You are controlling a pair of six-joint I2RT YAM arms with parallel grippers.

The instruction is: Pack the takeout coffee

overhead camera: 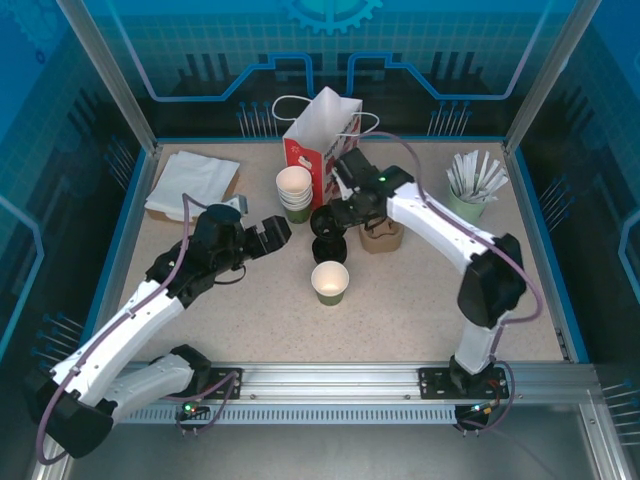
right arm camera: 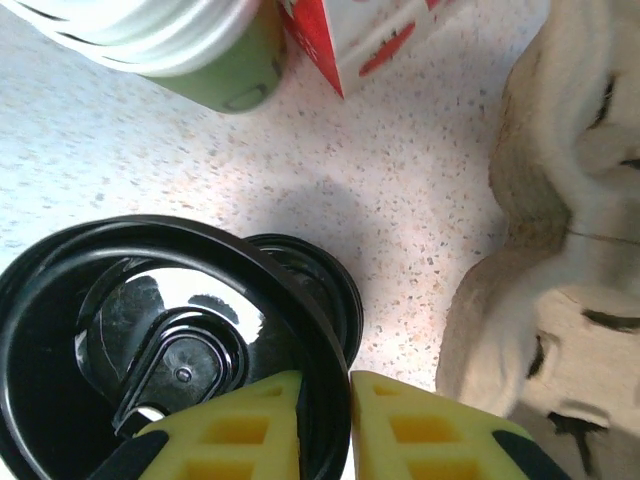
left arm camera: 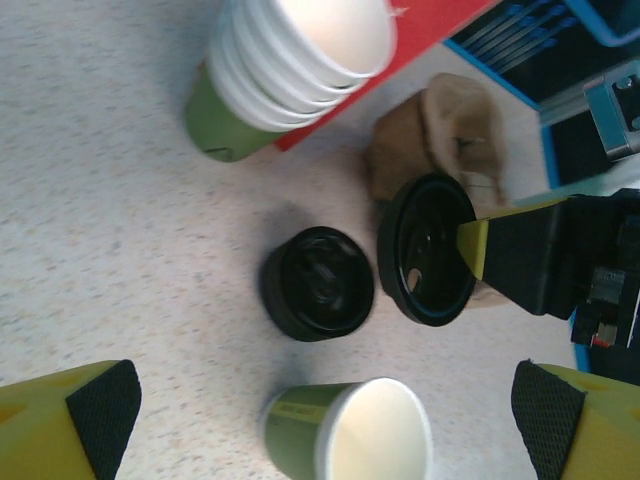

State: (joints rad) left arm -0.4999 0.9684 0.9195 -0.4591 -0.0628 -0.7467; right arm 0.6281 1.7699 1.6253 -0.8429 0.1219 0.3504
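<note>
The small dark green paper cup (overhead camera: 330, 283) is white inside. The round black plastic lid (left arm camera: 428, 250) is shiny black. The red and white paper gift bag (overhead camera: 318, 140) has red sides. The brown pulp cup carrier (overhead camera: 382, 237) looks blotchy. The pale tabletop (overhead camera: 400, 310) has tiny dark specks. The right end effector (right arm camera: 326, 395) is yellow.

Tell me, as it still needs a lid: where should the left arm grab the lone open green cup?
Probably on the cup, by its green wall below the rim, from its left. It stands upright, mouth open, so a grip from above would block the lid, and the open left claw is on that side.
</note>
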